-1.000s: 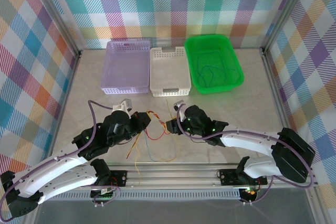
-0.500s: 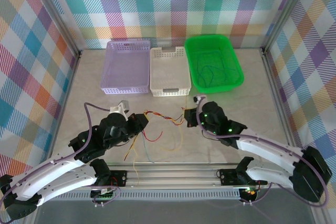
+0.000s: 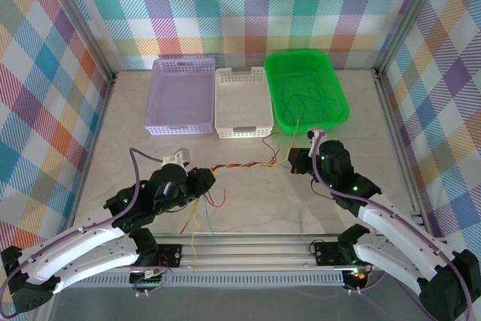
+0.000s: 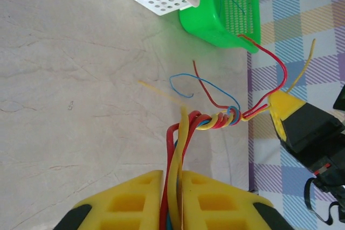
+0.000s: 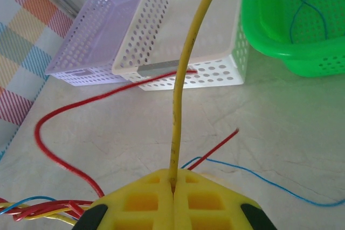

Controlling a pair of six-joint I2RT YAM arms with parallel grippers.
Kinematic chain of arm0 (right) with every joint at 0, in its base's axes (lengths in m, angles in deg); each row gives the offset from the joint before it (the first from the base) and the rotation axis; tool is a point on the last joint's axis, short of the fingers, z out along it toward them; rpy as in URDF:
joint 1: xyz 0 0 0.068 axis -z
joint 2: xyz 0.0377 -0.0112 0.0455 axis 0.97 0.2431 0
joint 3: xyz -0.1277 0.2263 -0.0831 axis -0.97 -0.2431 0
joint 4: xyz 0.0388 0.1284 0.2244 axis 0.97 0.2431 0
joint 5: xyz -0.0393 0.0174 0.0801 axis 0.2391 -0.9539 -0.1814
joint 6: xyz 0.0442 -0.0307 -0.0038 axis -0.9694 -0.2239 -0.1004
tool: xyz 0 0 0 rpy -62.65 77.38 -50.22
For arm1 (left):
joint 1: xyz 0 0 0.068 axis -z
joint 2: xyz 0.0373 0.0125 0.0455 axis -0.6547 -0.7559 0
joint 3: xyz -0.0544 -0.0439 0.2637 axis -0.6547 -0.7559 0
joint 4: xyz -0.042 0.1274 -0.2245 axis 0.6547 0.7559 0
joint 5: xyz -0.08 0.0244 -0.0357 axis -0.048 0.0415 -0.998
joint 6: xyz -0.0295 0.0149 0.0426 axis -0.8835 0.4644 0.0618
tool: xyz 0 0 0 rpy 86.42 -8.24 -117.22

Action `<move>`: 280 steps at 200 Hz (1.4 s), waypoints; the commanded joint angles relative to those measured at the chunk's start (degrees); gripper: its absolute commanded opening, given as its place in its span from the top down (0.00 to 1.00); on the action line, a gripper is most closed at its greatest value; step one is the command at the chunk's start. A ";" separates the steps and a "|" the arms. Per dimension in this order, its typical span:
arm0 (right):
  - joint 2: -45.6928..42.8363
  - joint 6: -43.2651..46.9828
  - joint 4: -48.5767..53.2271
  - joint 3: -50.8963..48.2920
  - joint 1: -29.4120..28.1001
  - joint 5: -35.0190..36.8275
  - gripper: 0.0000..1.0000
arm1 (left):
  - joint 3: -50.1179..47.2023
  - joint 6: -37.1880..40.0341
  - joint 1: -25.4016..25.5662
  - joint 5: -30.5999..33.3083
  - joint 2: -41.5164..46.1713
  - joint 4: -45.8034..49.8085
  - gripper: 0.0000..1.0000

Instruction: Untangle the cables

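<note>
The cables [image 3: 240, 165] are thin red, yellow and blue wires twisted into a short braid that stretches between my two grippers above the table. My left gripper [image 3: 207, 178] is shut on the bundle's left end. In the left wrist view its fingertips [image 4: 173, 187] pinch red, yellow and blue strands, and the braid [image 4: 218, 119] runs on to the right gripper's yellow finger [image 4: 285, 109]. My right gripper [image 3: 294, 159] is shut on a yellow cable [image 5: 186, 79], which stands up from between its pads [image 5: 173, 184]. A loose red end [image 5: 81, 100] and a blue end [image 5: 259, 176] curl in the air above the table.
Three baskets stand in a row at the back: purple [image 3: 180, 95], white [image 3: 242, 99] and green [image 3: 331, 110]. The green one has thin wires [image 3: 301, 99] lying in it. Loose wire tails [image 3: 197, 219] trail toward the front rail. Checked walls enclose the table.
My right gripper closed on the yellow cable and moved right and back toward the green basket. This drew the tangle out into a taut braid. The left gripper stayed roughly in place.
</note>
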 commanded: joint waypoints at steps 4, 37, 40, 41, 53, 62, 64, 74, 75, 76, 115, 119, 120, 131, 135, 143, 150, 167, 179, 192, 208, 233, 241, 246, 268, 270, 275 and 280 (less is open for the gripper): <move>-0.67 0.43 3.23 2.57 2.98 1.27 1.00 | -1.10 0.88 -0.03 0.76 -0.71 -0.26 0.80; 0.09 0.20 3.16 3.48 4.32 -0.59 1.00 | -2.26 0.51 -0.03 0.03 -1.57 -1.51 0.69; 0.16 0.20 3.10 3.55 4.36 -0.64 1.00 | -2.45 0.48 -0.03 -0.04 -1.61 -1.70 0.68; 0.17 0.20 3.12 3.57 4.36 -0.62 1.00 | -2.46 0.47 -0.03 -0.09 -1.63 -1.74 0.68; 0.46 0.33 3.14 4.00 4.70 -0.89 1.00 | -3.11 0.26 -0.03 -0.42 -1.65 -2.41 0.63; 0.72 0.42 3.14 4.37 4.99 -1.33 1.00 | -3.78 -0.13 -0.03 -0.87 -1.98 -3.27 0.59; 0.88 0.46 3.14 4.53 5.05 -1.45 1.00 | -3.96 -0.21 -0.03 -1.13 -2.11 -3.53 0.58; 1.34 0.62 2.95 4.94 5.24 -2.12 1.00 | -5.02 -0.65 -0.03 -2.48 -2.84 -5.45 0.54; 1.37 0.68 2.96 4.96 5.29 -2.11 1.00 | -5.15 -0.66 -0.03 -2.67 -2.95 -5.67 0.54; 1.39 0.66 2.92 5.02 5.31 -2.20 1.00 | -5.26 -0.71 -0.03 -2.77 -3.05 -5.79 0.54; 3.47 1.25 2.95 7.62 5.98 -2.80 1.00 | -7.45 -1.29 0.22 -8.38 -9.40 -12.36 0.48; 3.69 1.47 2.92 7.96 6.08 -2.97 1.00 | -7.55 -1.17 0.29 -8.75 -9.96 -12.71 0.48; 3.69 1.45 2.94 8.06 6.10 -3.02 1.00 | -7.56 -1.14 0.30 -8.79 -10.11 -12.78 0.48; 4.45 1.82 3.44 9.37 6.45 -3.39 1.00 | -7.48 -0.88 0.50 -9.40 -11.43 -13.28 0.47; 4.64 1.94 3.68 9.82 6.55 -3.54 1.00 | -7.37 -0.77 0.58 -9.45 -11.84 -13.21 0.47; 4.97 2.19 3.70 10.33 6.63 -3.69 1.00 | -7.14 -0.59 0.63 -9.45 -12.63 -13.16 0.47; 5.10 2.30 3.75 10.80 6.65 -4.01 1.00 | -7.05 -0.41 0.74 -9.53 -13.15 -13.40 0.46; 5.59 2.30 3.58 11.30 6.69 -4.46 1.00 | -6.82 -0.20 0.84 -10.09 -14.55 -14.64 0.44; 6.05 2.17 3.51 11.36 6.80 -4.77 1.00 | -6.15 0.31 1.22 -10.50 -16.04 -14.98 0.43; 6.31 1.89 3.27 11.32 6.82 -5.02 1.00 | -4.96 0.82 1.88 -10.25 -18.17 -14.16 0.43; 6.50 1.53 3.01 11.32 6.83 -5.18 1.00 | -3.10 1.78 2.75 -10.23 -21.46 -12.36 0.43; 6.53 1.47 2.98 11.72 6.83 -5.43 1.00 | -1.30 2.29 3.82 -9.72 -25.80 -11.15 0.44; 6.51 1.46 3.13 11.83 6.86 -5.36 1.00 | -0.72 2.40 3.84 -9.47 -26.95 -10.42 0.44; 6.49 1.50 3.16 11.93 6.88 -5.50 1.00 | -0.42 2.50 3.84 -9.04 -27.60 -9.82 0.44; 6.08 1.48 3.46 12.40 6.90 -6.14 1.00 | 1.00 2.74 3.84 -6.59 -29.23 -7.35 0.47; 6.11 1.45 3.55 12.43 6.91 -6.15 1.00 | 1.17 2.75 3.84 -6.36 -29.33 -7.05 0.47; 6.01 1.40 3.60 12.43 6.91 -6.25 1.00 | 1.57 3.07 3.82 -5.89 -29.78 -6.79 0.51; 5.91 1.41 3.73 12.50 6.91 -6.29 1.00 | 2.08 3.50 3.84 -5.70 -30.22 -6.70 0.56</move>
